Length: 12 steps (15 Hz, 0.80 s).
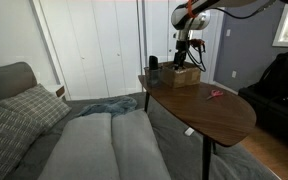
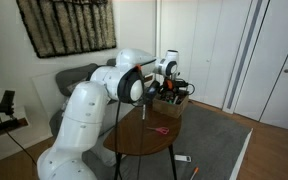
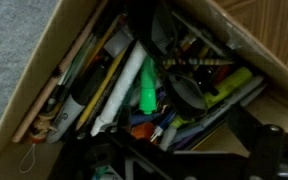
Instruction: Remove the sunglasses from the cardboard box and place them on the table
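The tan cardboard box stands at the far end of the dark wooden table; it also shows in an exterior view. In the wrist view the box is full of pens and markers. The dark sunglasses lie among them. My gripper hangs just above the box and also shows in an exterior view. In the wrist view the gripper has its dark fingers spread apart, with nothing between them, just below the sunglasses.
A black cylinder stands beside the box. A small red item lies on the table's middle and also shows in an exterior view. A bright green marker lies in the box. A grey sofa borders the table.
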Available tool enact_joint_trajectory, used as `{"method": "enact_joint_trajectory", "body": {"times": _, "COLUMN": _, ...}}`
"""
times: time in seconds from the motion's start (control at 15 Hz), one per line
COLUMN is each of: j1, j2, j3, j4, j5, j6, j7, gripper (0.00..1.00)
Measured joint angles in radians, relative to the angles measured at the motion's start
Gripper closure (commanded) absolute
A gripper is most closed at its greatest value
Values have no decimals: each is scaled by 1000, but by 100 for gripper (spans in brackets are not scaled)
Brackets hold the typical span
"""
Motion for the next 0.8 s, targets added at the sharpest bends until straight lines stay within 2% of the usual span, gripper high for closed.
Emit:
{"method": "enact_joint_trajectory", "body": {"times": 0.07, "j1": 4, "j2": 1, "j3": 2, "j4": -9, "j5": -3, "j6": 2, "j7": 0, "gripper": 25}}
{"method": "enact_joint_trajectory", "body": {"times": 0.2, "j1": 9, "j2": 2, "j3": 2, "j4": -29, "j5": -15, "j6": 15, "j7": 0, "gripper": 32}}
{"method": "enact_joint_trajectory", "body": {"times": 0.6, "j1": 9, "j2": 2, "j3": 2, "j4": -72, "j5": -25, "j6": 108, "j7": 4, "gripper": 75}}
{"method": "enact_joint_trajectory", "body": {"times": 0.8, "j1": 14, "j2": -11, "j3": 10, "j4": -73, "j5": -25, "j6": 119, "j7": 7, "gripper": 95}}
